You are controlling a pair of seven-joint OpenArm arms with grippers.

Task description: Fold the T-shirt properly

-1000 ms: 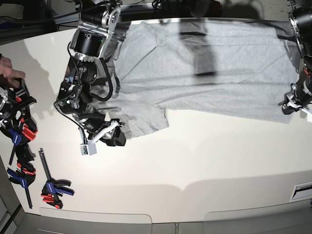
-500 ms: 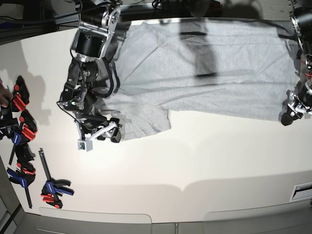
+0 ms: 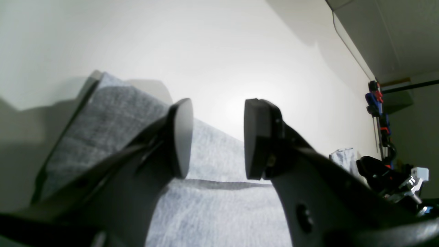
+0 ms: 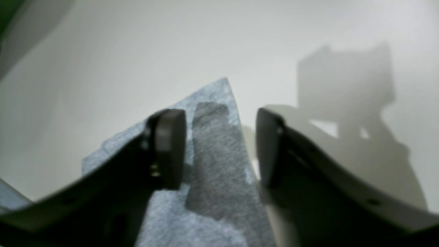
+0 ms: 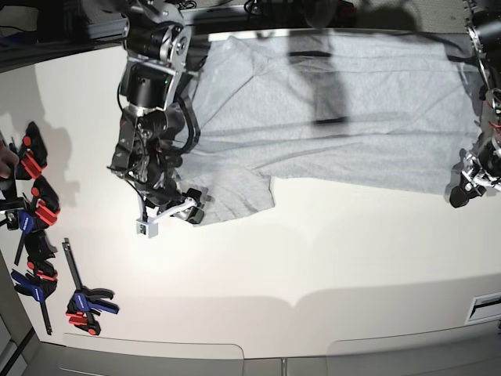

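- the t-shirt [image 5: 344,110] lies spread along the far edge of the table [image 5: 313,266], plain grey side up, reaching from near the far left corner to the right edge
- one sleeve [image 5: 235,196] sticks out toward the table's middle on the left side, lying flat
- the right gripper [image 5: 194,213] sits at the sleeve's left edge, low over the cloth; in the right wrist view its fingers [image 4: 168,147] stand apart with the sleeve's pointed corner below the gap, nothing pinched between them
- the left gripper [image 5: 462,192] hangs at the right edge of the table by the shirt's near hem; in the left wrist view its pads [image 3: 181,137] are parted with bare table showing through the gap, the cloth lying below them
- several clamps [image 5: 35,235] with red and blue handles lie along the table's left edge
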